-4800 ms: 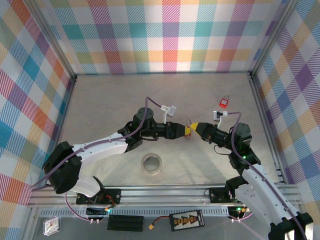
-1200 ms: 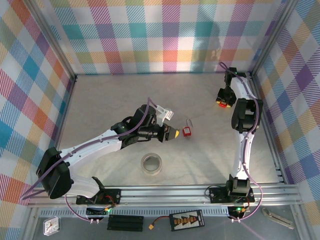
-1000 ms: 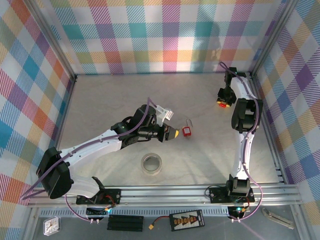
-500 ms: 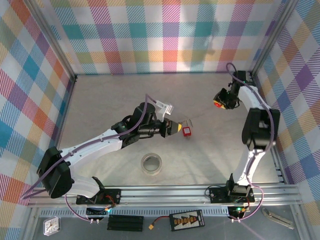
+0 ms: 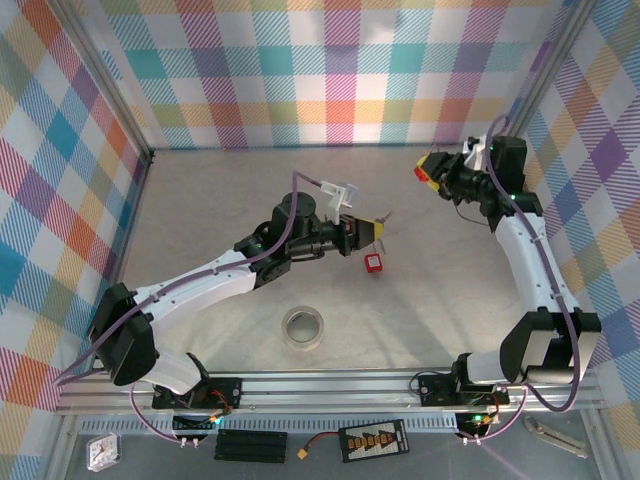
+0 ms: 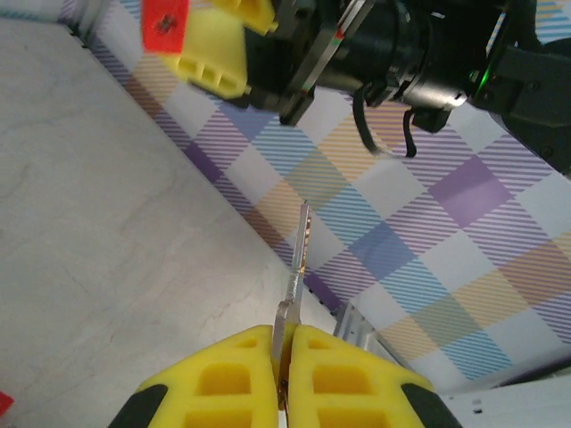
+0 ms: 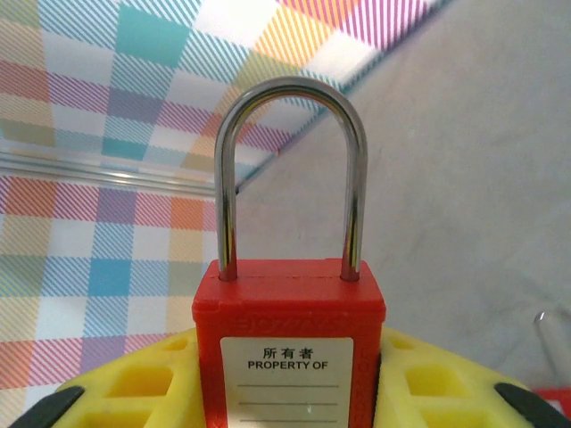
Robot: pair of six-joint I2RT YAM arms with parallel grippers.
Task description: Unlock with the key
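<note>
Viewing from above, left gripper [image 5: 374,227]: pinched shut on the key [image 5: 385,216], held over mid-table.
Top view, right gripper [image 5: 428,170]: clamps the red padlock [image 5: 431,181] aloft near the far right corner, well apart from the key.
Top view, table [image 5: 220,200]: second red lock [image 5: 374,263] lies just beside the left gripper, toward the bases; tape roll [image 5: 304,327] closer to them.
Left wrist, key [image 6: 299,250]: thin blade sticks out from between closed yellow fingers [image 6: 223,374], pointing toward the padlock [image 6: 165,22].
Right wrist, padlock [image 7: 290,339]: upright, both shackle legs seated in the body, squeezed between yellow fingers [image 7: 143,392].
</note>
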